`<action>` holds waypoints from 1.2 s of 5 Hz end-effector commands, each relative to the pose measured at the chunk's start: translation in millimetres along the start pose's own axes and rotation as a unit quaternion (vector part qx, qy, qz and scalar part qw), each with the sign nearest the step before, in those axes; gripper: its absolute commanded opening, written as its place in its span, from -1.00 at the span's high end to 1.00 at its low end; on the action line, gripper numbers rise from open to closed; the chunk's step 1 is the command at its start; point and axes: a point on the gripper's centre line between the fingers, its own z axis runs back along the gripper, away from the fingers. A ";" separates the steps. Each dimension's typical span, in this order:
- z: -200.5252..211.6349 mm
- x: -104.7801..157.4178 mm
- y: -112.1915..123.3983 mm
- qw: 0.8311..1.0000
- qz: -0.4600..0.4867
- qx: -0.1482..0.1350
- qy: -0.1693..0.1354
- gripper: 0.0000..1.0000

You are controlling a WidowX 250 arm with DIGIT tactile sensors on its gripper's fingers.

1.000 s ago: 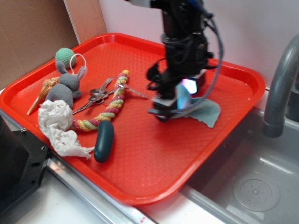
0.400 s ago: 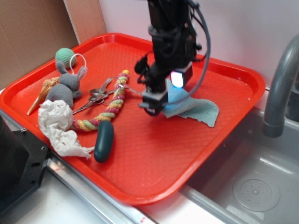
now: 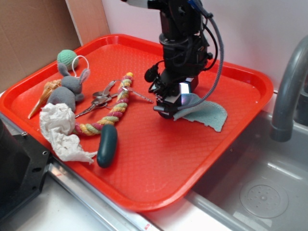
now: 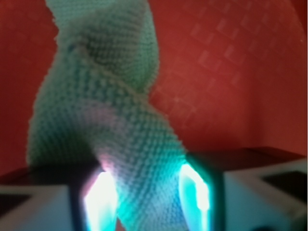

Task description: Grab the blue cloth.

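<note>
Blue cloth (image 4: 110,125) visibly pinched by hand (image 4: 147,195) only in wrist view.

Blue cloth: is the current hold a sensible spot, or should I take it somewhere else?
The hold looks sensible. The gripper, coming from above, has the blue cloth pinched at its left, bunched end; the wrist view shows that fold between the jaws. The rest lies flat on the red tray, offering little to pinch, so the raised fold is probably the best grip.
</note>
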 end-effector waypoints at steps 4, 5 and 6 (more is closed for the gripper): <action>187.2 -114.7 -19.0 0.847 0.523 0.096 0.002 1.00; 226.8 -131.1 -19.9 0.775 0.629 0.063 -0.005 1.00; 240.0 -134.2 -19.0 0.694 0.718 0.045 0.010 1.00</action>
